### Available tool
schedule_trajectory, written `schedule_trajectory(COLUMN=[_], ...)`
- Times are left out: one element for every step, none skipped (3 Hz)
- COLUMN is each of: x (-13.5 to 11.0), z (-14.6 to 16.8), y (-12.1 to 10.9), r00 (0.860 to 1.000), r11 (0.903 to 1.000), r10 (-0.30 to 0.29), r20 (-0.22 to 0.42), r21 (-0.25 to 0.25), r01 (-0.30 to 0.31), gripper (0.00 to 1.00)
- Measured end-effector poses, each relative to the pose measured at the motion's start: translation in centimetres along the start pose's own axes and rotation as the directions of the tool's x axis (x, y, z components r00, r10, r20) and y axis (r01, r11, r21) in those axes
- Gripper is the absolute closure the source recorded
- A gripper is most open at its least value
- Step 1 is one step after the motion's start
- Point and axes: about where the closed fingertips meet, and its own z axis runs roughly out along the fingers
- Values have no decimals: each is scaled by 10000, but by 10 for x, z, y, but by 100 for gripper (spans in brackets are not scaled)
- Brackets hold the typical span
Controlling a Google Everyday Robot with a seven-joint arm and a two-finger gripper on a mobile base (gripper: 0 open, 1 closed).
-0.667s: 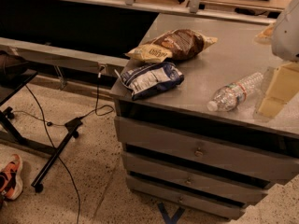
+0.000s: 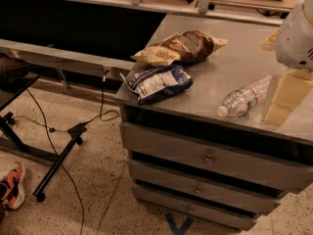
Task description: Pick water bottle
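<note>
The water bottle (image 2: pixel 244 98) is small, clear and ribbed, with a white cap and a red-and-white label band. It lies on its side near the front right of the grey cabinet top (image 2: pixel 234 58), cap pointing toward the front edge. My gripper (image 2: pixel 284 98), cream-coloured under the white arm housing (image 2: pixel 296 35), hangs just right of the bottle, well above the surface. It holds nothing that I can see.
A blue-and-white snack bag (image 2: pixel 159 83) lies at the front left corner. A brown-and-yellow bag (image 2: pixel 157 56) lies behind it. Drawers (image 2: pixel 208 158) are below. A black stand (image 2: pixel 58 160), cables and a shoe (image 2: pixel 12 187) are on the floor at left.
</note>
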Motion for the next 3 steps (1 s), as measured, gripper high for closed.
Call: schedule_trajectory(x=[-7, -7, -2], z=[39, 46, 45], y=[-9, -12, -14], r00=[9949, 9925, 9900], r11=[9954, 9935, 9919], r10=[-948, -1141, -1263], r20=[-353, -436, -620], r21=[-133, -81, 66], r01=[944, 1138, 1270], gripper=[0, 0, 0])
